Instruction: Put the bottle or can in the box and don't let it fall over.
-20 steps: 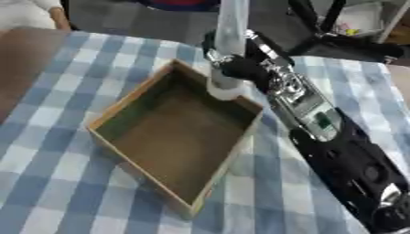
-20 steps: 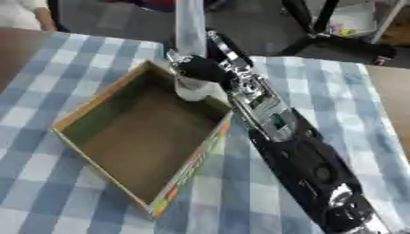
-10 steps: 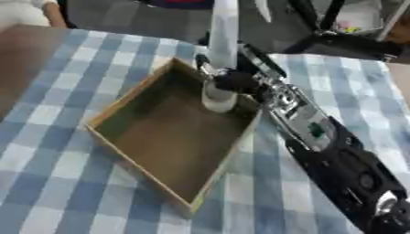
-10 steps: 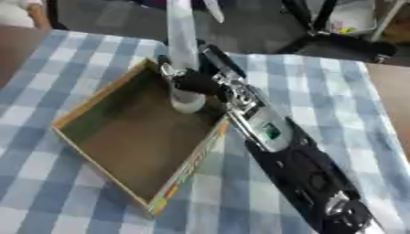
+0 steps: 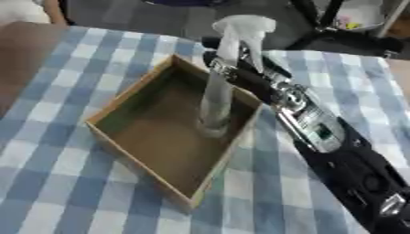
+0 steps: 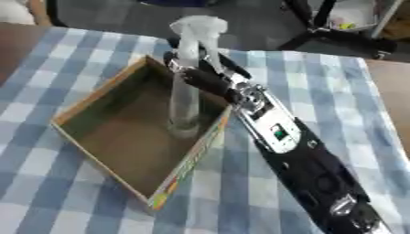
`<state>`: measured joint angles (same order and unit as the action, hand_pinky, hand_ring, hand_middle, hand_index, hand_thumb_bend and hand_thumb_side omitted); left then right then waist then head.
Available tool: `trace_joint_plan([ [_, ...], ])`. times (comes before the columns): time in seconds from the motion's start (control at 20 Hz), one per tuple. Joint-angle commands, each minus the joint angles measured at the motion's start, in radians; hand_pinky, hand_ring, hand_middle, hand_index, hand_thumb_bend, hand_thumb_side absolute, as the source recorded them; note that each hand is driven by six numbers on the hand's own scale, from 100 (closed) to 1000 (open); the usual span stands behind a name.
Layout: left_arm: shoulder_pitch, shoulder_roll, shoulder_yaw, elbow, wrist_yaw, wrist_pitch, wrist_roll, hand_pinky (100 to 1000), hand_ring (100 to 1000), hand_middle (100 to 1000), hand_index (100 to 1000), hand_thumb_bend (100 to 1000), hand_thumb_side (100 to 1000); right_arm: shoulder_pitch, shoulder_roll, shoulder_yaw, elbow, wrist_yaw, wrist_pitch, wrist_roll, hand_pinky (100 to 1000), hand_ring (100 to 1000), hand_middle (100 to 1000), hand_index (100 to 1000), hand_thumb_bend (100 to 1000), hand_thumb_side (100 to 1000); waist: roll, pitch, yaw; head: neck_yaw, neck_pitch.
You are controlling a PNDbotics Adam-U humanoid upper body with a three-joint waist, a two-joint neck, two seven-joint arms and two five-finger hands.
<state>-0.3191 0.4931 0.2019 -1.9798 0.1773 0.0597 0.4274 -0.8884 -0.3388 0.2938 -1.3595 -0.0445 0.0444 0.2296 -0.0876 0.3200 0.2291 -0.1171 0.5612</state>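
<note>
A tall clear spray bottle (image 5: 214,98) with a white trigger top stands upright inside the open cardboard box (image 5: 137,162), its base on the box floor close to the right wall. My right hand (image 5: 240,78) reaches over the box's far right corner. Its dark fingers are curled round the bottle's upper body, just under the trigger top. The black and silver forearm (image 6: 276,132) runs down to the lower right. My left hand shows in neither view.
The box lies askew on a blue and white checked cloth (image 5: 56,183). Bare brown tabletop (image 5: 20,50) shows at the far left. Black stand legs (image 5: 344,34) rise beyond the table's far edge.
My right hand has carried the bottle from the box's far corner further in and down, so its base now rests on the box floor.
</note>
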Motion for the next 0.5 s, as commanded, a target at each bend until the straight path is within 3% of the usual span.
trace_joint_plan([
  [0.05,-0.003,0.034,0.014,-0.018,-0.003,0.001,0.001,1000,556,730,850,663,357,-0.007,-0.023,-0.01,-0.016,0.002,-0.003,0.03,887,1000,1000,1000,100,723,0.011,-0.032,-0.004,0.005,0.002],
  [0.5,0.01,0.036,0.016,-0.013,-0.007,0.002,-0.007,1000,554,730,850,664,359,0.032,-0.028,-0.003,-0.033,-0.009,-0.015,0.083,885,1000,1000,1000,100,713,0.017,-0.038,-0.024,0.018,0.008],
])
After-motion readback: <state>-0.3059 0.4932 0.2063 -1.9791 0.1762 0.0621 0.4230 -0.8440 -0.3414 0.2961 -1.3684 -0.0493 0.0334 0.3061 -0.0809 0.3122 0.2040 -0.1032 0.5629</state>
